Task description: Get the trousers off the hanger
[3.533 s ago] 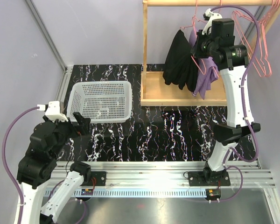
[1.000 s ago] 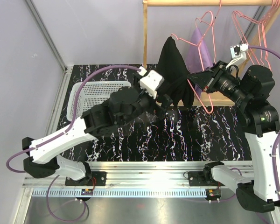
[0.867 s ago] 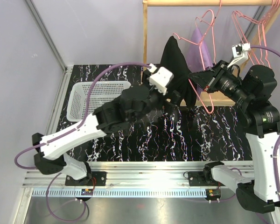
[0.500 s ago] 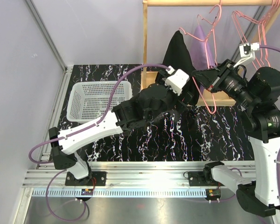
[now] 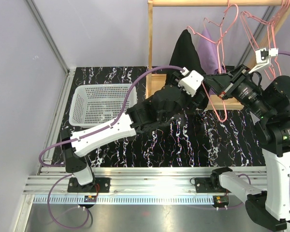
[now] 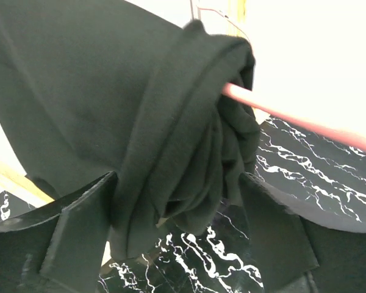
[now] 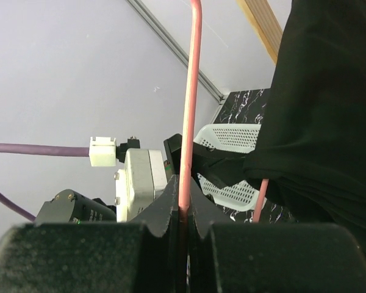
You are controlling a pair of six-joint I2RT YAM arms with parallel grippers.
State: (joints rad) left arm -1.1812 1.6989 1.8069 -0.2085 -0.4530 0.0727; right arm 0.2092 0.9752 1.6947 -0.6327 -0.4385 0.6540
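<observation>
Right gripper [image 7: 184, 210] clamps pink hanger [image 7: 192, 91]; left gripper [image 6: 177, 207] gapes around black trousers [image 6: 110, 91] at one o'clock, should close next

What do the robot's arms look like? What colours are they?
The left arm and right arm are white pieces with chunky black joints. Each trails a purple cable and carries a small white box near the wrist. The fingers are flat, black and matte.
</observation>
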